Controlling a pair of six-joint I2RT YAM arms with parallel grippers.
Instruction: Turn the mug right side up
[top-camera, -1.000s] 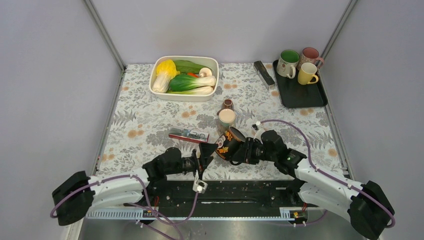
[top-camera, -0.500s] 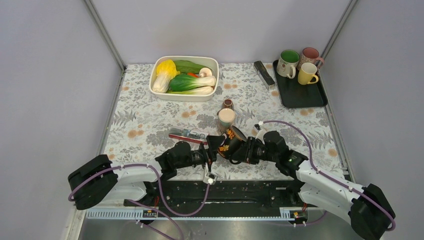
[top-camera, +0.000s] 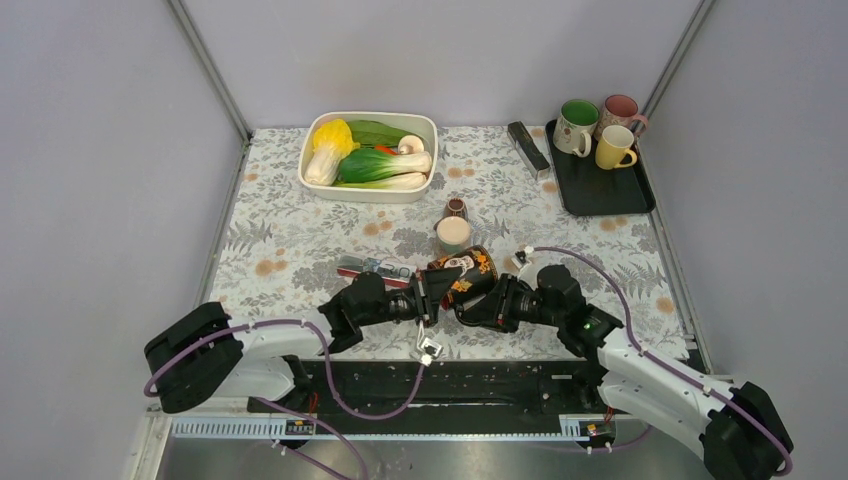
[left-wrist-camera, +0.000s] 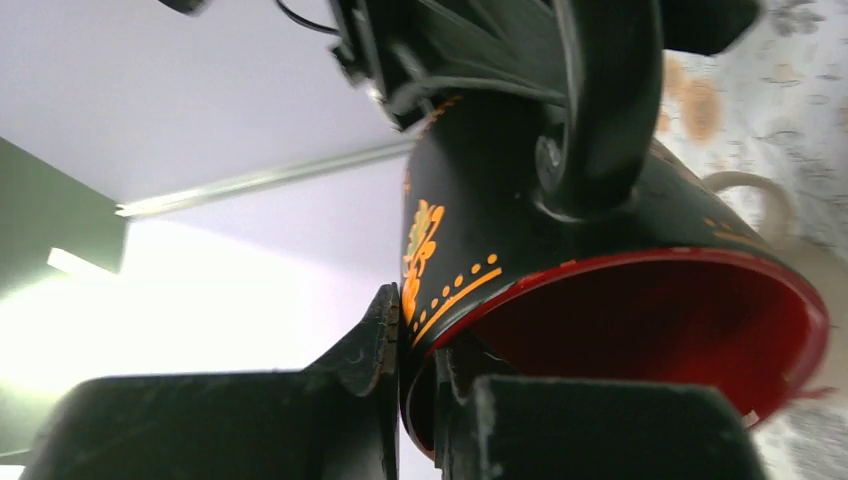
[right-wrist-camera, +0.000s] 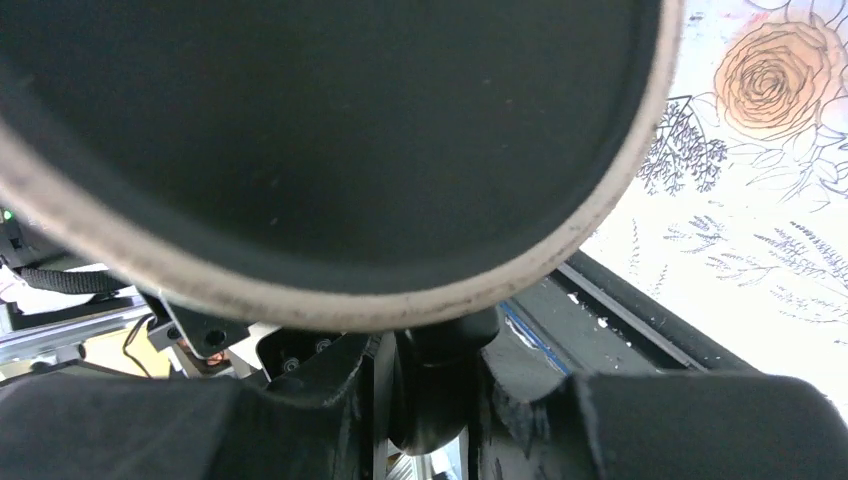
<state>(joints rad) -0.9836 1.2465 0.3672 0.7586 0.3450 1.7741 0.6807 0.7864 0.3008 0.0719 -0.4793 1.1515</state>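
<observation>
— Where is the mug, and what can't you see?
— Your mug (top-camera: 468, 277) hangs tilted over the near middle of the table (top-camera: 300, 240), between both arms. The left gripper (left-wrist-camera: 418, 360) pinches its rim, one finger inside. The right gripper (right-wrist-camera: 425, 390) is clamped on a dark part, seemingly the handle (left-wrist-camera: 600, 110); the base fills that view.
— What's close by?
— A cup (top-camera: 453, 233) stands just behind the mug and a flat pack (top-camera: 376, 268) lies just left. From above, the grippers cover the mug's near side.
</observation>
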